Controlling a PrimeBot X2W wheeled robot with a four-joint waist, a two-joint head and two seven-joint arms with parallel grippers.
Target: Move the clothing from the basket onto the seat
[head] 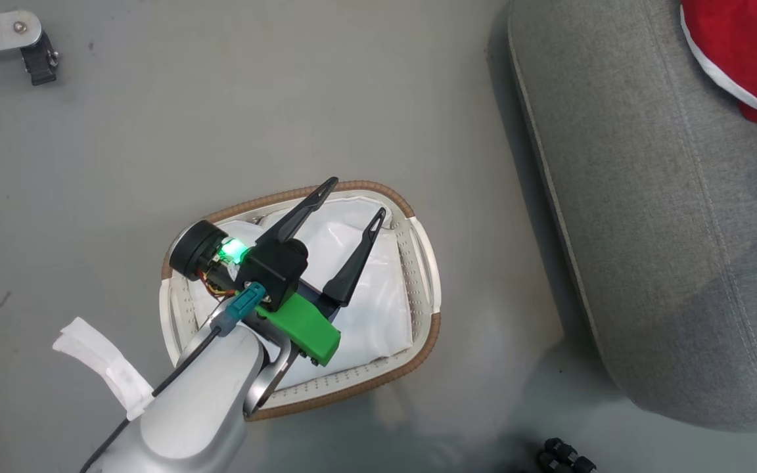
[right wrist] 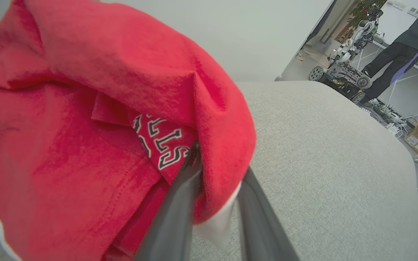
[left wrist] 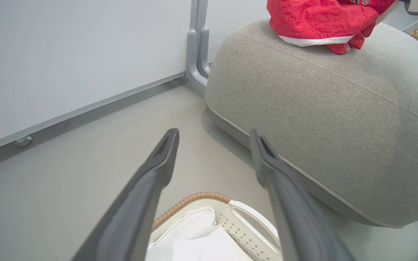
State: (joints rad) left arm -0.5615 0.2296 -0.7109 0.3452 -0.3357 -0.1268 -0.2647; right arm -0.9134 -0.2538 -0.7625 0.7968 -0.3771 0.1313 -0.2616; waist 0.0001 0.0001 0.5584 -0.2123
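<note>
The basket (head: 426,341) stands on the floor and holds just its white liner (head: 372,315). My left gripper (head: 357,197) hovers over it, open, with nothing between its fingers. In the left wrist view that gripper (left wrist: 214,134) points past the basket's rim (left wrist: 198,197) toward the grey seat (left wrist: 321,119), where the red clothing (left wrist: 318,18) lies on top. The seat (head: 667,230) is to the basket's right, and the clothing (head: 740,46) sits at its far corner. My right gripper (right wrist: 220,170) is half open around a fold of the clothing (right wrist: 85,127), low over the seat (right wrist: 321,163).
A wheeled metal leg (head: 30,52) stands on the floor at the far left. Small black parts (head: 566,456) lie near the seat's front corner. A white wall panel (left wrist: 67,54) runs behind the basket. Beyond the seat stand a person (right wrist: 394,54) and another robot (right wrist: 343,69).
</note>
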